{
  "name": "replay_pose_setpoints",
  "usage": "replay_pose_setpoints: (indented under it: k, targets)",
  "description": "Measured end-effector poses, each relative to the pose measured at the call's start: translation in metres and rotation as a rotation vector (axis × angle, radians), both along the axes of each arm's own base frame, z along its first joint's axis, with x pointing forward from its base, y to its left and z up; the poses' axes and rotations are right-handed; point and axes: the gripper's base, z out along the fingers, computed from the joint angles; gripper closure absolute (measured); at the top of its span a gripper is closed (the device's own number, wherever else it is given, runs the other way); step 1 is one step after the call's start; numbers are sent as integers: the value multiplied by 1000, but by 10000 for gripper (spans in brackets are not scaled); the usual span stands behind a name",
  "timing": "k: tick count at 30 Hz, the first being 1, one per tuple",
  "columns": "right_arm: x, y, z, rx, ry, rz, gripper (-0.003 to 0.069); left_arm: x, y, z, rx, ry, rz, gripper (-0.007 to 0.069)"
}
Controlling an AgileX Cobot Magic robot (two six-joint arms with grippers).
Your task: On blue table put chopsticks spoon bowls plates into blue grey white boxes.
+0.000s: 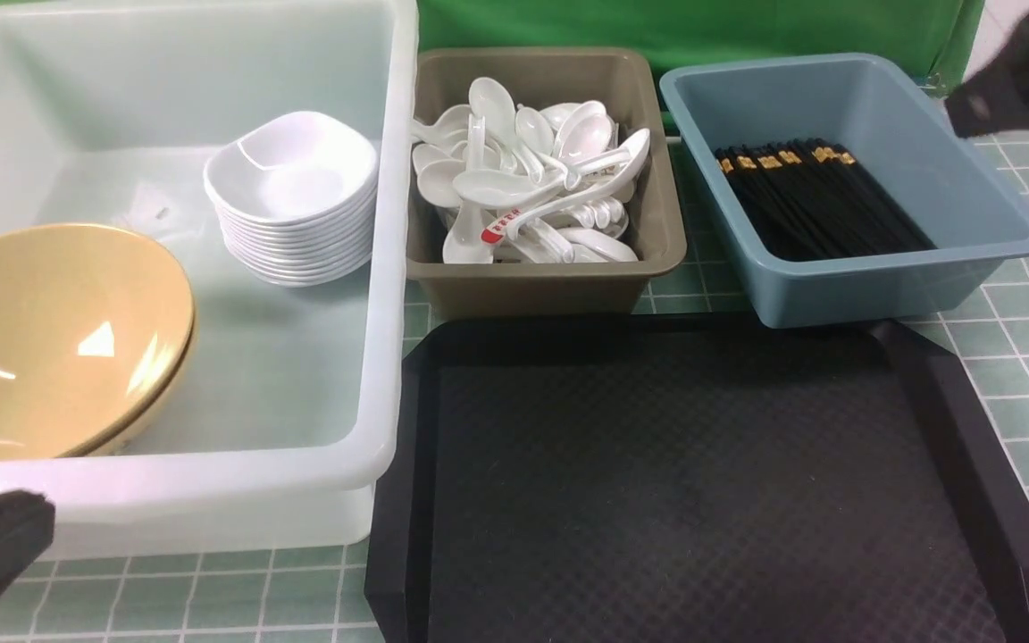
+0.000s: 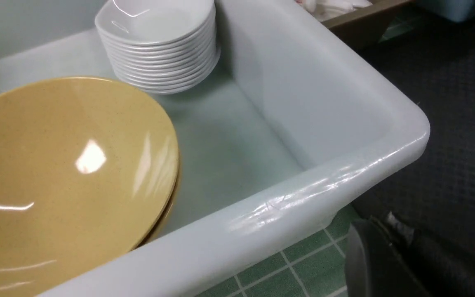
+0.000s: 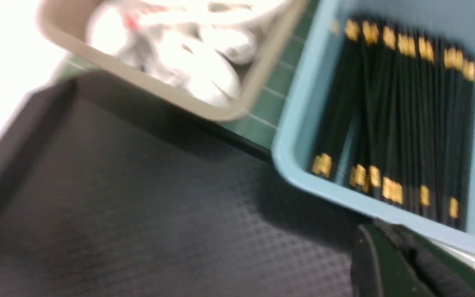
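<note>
Three boxes face you on the tiled worktop (image 1: pixel 1024 357): the white tub (image 1: pixel 380 357) on your left, the grey bin (image 1: pixel 550 286) in the middle and the blue bin (image 1: pixel 881 295) on your right, with the black tray (image 1: pixel 702 482) just in front of the two smaller ones. Inside the tub you have the tan bowls (image 1: pixel 50 339), nested and tilted against the near wall, and a stack of white plates (image 1: pixel 293 201) near the far right side. Your grey bin holds a heap of white spoons (image 1: pixel 523 187), one with red marks. Black chopsticks (image 1: pixel 818 205) lie bundled in the blue bin. Your left tool (image 2: pixel 390 260) hovers just outside the tub's near wall, jaws together and holding nothing. Your right tool (image 3: pixel 398 260) hangs by the blue bin's rim, also closed and empty; that view is blurred.
</note>
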Motion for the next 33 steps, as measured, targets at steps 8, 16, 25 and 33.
replay_pose_setpoints:
  k: [8, 16, 25, 33]
  targets:
    - [-84, -3, -12, 80, -224, 60, 624, -6, 3, -6, -23, -39, 2, 631]
    - [-121, -14, -18, 115, -305, 58, 622, -6, 3, -6, -28, -36, 4, 631]
    - [-124, -14, -20, 116, -288, 59, 615, -6, 3, -6, -28, -35, 6, 631]
    - [-123, -14, -21, 133, -293, 57, 613, -6, 3, -7, -28, -33, 6, 631]
